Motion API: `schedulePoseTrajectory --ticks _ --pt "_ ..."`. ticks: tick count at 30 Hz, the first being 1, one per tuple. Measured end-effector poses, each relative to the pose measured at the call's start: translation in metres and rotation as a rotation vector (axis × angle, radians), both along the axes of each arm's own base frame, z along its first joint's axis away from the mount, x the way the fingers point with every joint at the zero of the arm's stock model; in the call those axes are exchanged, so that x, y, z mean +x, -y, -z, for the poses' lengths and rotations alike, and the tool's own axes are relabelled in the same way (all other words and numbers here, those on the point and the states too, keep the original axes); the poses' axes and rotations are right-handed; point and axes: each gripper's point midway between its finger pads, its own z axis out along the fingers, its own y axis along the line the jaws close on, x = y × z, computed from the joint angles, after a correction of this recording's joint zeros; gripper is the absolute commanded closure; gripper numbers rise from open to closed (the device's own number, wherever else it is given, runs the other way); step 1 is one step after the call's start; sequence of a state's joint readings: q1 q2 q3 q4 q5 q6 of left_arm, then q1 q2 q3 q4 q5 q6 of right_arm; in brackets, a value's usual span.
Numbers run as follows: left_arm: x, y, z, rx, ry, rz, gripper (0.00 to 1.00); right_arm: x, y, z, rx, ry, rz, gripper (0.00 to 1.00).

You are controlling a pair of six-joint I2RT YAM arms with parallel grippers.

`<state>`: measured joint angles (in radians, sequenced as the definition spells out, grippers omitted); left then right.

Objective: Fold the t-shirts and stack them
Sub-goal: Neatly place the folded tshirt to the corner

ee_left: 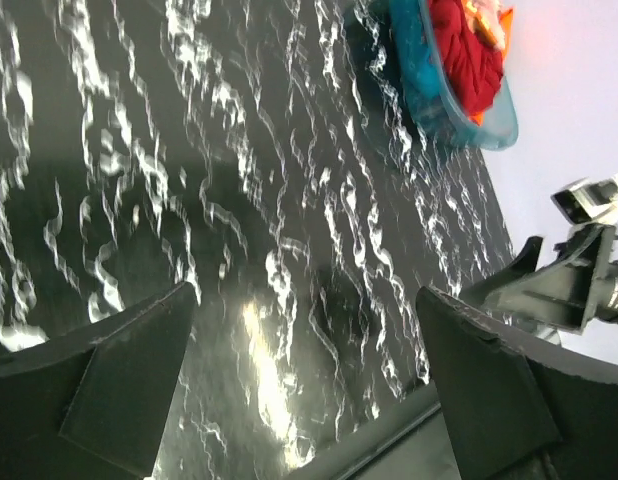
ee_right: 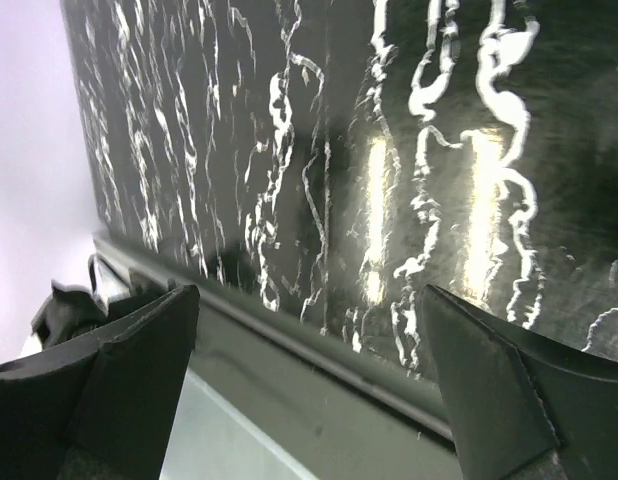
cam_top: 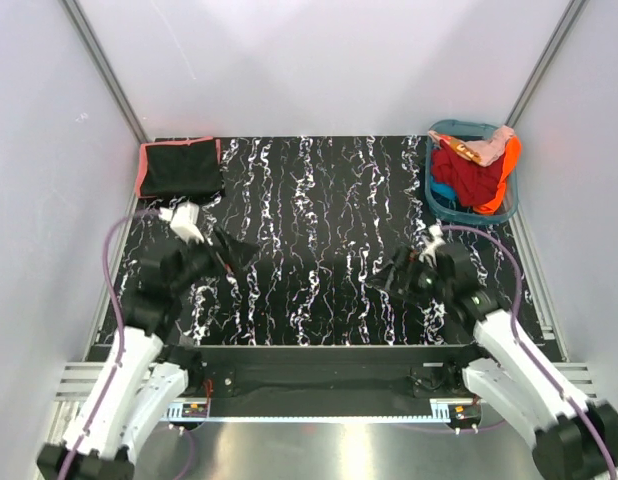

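left gripper point(ee_left: 307, 300): it stands wide, and I see nothing between its two dark wedge-shaped fingers point(ee_left: 129, 380), only bare surface below them.
place of the left gripper: it hangs over the left half of the black surface with white marble-like veins point(cam_top: 319, 190), nearer to the near edge than to the far edge, and points toward the middle.
right gripper point(ee_right: 309, 295): it is also spread wide and holds nothing; between its fingers I see the near edge of the surface and the grey rail along it.
place of the right gripper: over the right half of the surface, close to the near edge, pointing toward the left gripper; the two are well apart.
contact: I cannot tell if either gripper touches the surface.
folded soft black t-shirt point(cam_top: 181, 170): it lies flat in the far left corner of the surface, well apart from both grippers.
coral-pink t-shirt point(cam_top: 141, 172): I see it only as a thin border along the left and far sides of the black t-shirt; it seems to lie under it.
teal plastic basket point(cam_top: 436, 195): it stands in the far right corner of the surface.
inside the basket: a dark red cloth point(cam_top: 467, 175), a bright orange cloth point(cam_top: 510, 160) and a pale pink cloth point(cam_top: 492, 143) are heaped and reach over the rim.
purple cable point(cam_top: 111, 250): one runs along each arm.
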<state>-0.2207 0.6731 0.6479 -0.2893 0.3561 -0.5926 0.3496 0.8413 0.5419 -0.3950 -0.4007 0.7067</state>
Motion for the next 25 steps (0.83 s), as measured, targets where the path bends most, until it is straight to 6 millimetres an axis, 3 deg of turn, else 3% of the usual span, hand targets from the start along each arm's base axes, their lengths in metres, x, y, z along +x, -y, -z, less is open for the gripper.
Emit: schedulePoseTrajectory --ticks 6,8,11,13,16,20,25 --pt "-0.044 -0.004 0.063 -0.114 -0.027 -0.024 0.01 -0.021 0.016 0.033 0.127 0.12 0.144 0.0" --pt "-0.05 -0.003 0.072 -0.174 -0.006 -0.031 0.01 -0.027 0.017 0.041 0.196 0.138 0.177 0.0" --pt "-0.057 0.001 0.083 -0.275 0.012 -0.028 0.01 -0.025 0.014 0.001 0.345 0.263 0.198 0.0" --pt "-0.06 0.005 0.096 -0.319 -0.042 -0.019 0.01 -0.026 0.012 -0.006 0.379 0.268 0.199 0.0" --pt "-0.063 0.012 0.085 -0.391 -0.053 0.015 0.01 -0.027 0.011 0.007 0.372 0.19 0.213 0.0" --pt "-0.067 0.019 0.071 -0.468 -0.053 0.051 0.01 -0.028 0.011 -0.006 0.412 0.233 0.212 0.0" --pt "-0.07 0.024 0.039 -0.583 -0.007 0.097 0.01 -0.029 0.011 -0.006 0.416 0.219 0.213 0.01"
